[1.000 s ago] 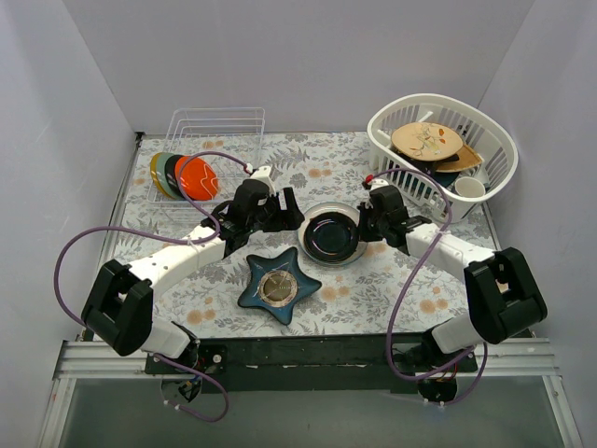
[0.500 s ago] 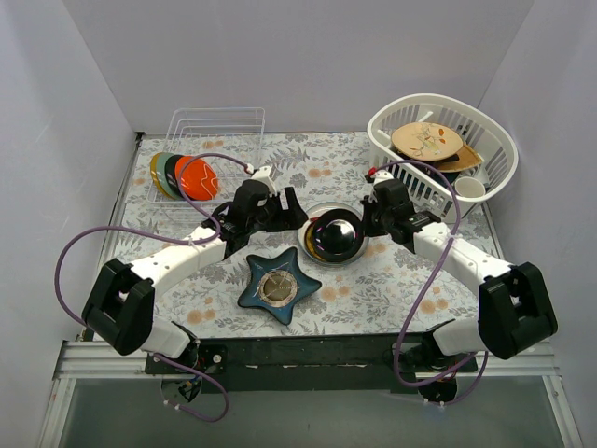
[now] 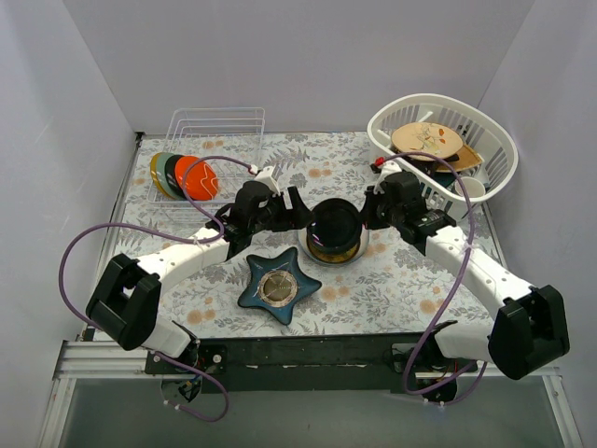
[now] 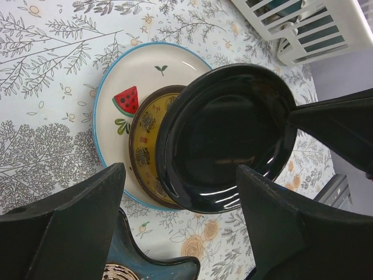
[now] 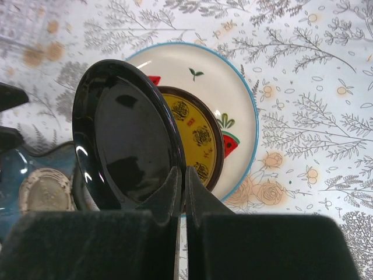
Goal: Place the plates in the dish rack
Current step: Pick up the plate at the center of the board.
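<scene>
While the right gripper is pinched tight on the rim of a black plate, holding it tilted up on edge above the table, the left gripper stands wide, one finger to each side of that plate; whether either touches it I cannot tell. Both wrist views show what the top view mostly hides: beneath it, a brown-and-yellow plate lies on a white watermelon plate. Only the top view shows the whole dish rack at the back left, well apart, with coloured plates standing on edge at its near end.
</scene>
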Controlling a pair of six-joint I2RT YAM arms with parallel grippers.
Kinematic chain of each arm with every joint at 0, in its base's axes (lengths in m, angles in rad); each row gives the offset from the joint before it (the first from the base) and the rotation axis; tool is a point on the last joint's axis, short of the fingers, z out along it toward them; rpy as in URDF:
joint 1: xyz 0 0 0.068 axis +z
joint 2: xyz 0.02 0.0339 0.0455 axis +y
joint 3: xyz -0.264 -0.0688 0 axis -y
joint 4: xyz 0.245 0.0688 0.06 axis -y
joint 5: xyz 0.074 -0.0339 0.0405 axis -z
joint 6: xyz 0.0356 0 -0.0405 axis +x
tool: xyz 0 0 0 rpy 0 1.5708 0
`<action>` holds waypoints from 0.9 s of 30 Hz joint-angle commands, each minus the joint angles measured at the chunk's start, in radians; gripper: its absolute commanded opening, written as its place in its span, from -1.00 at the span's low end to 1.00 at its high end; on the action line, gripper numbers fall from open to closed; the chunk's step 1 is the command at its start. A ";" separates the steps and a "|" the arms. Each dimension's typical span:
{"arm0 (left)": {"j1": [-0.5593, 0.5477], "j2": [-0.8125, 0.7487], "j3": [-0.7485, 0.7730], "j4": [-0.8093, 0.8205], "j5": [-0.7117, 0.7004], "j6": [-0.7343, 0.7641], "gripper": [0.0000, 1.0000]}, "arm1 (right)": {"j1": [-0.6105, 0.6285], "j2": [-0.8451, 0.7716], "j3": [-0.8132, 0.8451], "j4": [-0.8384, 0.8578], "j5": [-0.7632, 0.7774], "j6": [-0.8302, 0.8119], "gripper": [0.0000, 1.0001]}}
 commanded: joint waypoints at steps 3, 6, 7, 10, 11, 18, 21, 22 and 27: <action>-0.005 -0.032 -0.014 0.031 -0.008 0.001 0.51 | -0.056 -0.053 0.061 0.045 -0.086 0.078 -0.97; -0.005 -0.042 -0.023 0.032 -0.013 -0.001 0.51 | -0.092 -0.056 0.055 0.061 -0.126 0.107 -0.97; -0.005 -0.045 -0.026 0.032 -0.014 -0.001 0.50 | -0.107 -0.056 0.054 0.070 -0.154 0.115 -0.97; -0.005 -0.052 -0.034 0.046 -0.018 -0.007 0.51 | -0.142 -0.057 0.044 0.091 -0.218 0.144 -0.97; -0.005 -0.055 -0.040 0.049 -0.016 -0.010 0.51 | -0.150 -0.056 0.041 0.096 -0.235 0.152 -0.97; -0.005 -0.054 -0.061 0.115 0.016 -0.050 0.49 | -0.185 -0.060 0.035 0.122 -0.330 0.183 -0.97; -0.005 -0.048 -0.064 0.153 0.035 -0.080 0.47 | -0.185 -0.066 0.031 0.139 -0.362 0.193 -0.97; -0.005 -0.046 -0.064 0.173 0.041 -0.088 0.47 | -0.187 -0.066 0.025 0.143 -0.370 0.196 -0.97; -0.005 -0.020 -0.057 0.227 0.081 -0.134 0.13 | -0.190 -0.074 0.009 0.163 -0.390 0.213 -0.97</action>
